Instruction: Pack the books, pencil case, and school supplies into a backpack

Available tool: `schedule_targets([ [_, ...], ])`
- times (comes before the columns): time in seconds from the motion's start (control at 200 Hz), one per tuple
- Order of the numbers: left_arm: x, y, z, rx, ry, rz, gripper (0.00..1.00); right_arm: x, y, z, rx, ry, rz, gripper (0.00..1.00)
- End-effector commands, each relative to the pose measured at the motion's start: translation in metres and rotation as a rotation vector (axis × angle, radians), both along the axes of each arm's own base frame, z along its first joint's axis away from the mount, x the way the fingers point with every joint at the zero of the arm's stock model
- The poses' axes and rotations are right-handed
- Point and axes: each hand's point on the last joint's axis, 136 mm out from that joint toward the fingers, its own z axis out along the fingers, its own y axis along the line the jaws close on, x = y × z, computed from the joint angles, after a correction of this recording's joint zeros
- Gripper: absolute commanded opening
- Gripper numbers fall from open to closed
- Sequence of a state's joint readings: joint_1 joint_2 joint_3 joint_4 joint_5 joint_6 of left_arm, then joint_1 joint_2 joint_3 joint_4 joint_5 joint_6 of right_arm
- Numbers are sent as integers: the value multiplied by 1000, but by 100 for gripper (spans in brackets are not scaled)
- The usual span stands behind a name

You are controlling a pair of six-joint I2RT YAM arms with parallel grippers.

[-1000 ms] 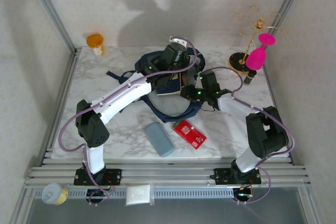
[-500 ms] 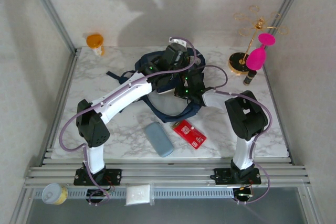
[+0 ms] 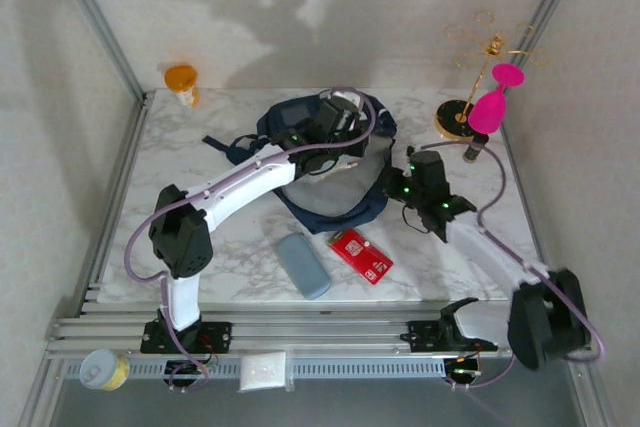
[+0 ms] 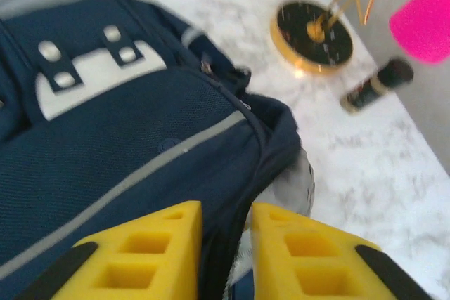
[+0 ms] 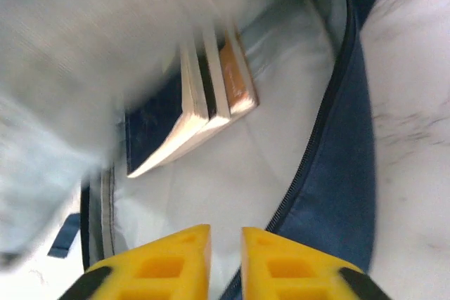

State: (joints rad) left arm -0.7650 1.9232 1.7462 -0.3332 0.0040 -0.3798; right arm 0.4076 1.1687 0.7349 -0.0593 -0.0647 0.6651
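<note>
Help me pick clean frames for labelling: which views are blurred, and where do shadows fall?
Top external: sharp and evenly lit, with soft arm shadows on the back wall. Left wrist: slightly soft overall, the backpack texture smeared. Right wrist: heavy motion blur at upper left, though the books are readable.

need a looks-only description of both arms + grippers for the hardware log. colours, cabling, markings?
Matching pair. The left arm and right arm have white link shells, chunky black joint housings and black bases. A thin purple cable loops loosely along each. Small green lights glow near the wrists. The left gripper and right gripper have blocky yellow fingers with rectangular recessed pockets and black outer strips.
</note>
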Motion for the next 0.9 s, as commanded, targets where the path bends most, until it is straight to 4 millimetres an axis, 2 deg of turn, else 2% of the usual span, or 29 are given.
schedule_targets([
  [0.0,-12,7,10,-183,103,-73,34,-20,-32,-9,-102,58,-99,22],
  [0.04,-17,19,14,-224,114,-73,43,-23,-35,-6,-102,66,-105,23],
  [0.085,-22,38,22,-264,98,-53,47,-25,-33,-4,-90,80,-98,27],
  [0.145,-24,69,31,-311,59,11,53,-27,-19,-8,-45,108,-41,35],
  [0.205,-19,102,28,-327,24,95,61,-28,-1,-21,9,170,32,39],
  [0.25,-11,128,14,-309,33,164,67,-27,9,-30,30,218,65,42],
  [0.28,-3,145,-2,-278,62,220,70,-26,13,-37,34,246,76,44],
  [0.401,26,209,-69,-161,204,421,70,-23,14,-50,41,273,57,55],
  [0.466,40,232,-97,-135,253,492,70,-22,13,-59,25,299,47,59],
  [0.561,62,248,-128,-155,305,542,70,-23,15,-71,29,326,52,62],
  [0.611,73,249,-139,-163,320,542,69,-23,17,-74,42,332,53,63],
  [0.726,96,241,-149,-182,303,524,68,-24,18,-83,55,349,51,66],
  [0.896,115,234,-184,-222,360,546,58,-25,19,-93,56,370,53,68],
])
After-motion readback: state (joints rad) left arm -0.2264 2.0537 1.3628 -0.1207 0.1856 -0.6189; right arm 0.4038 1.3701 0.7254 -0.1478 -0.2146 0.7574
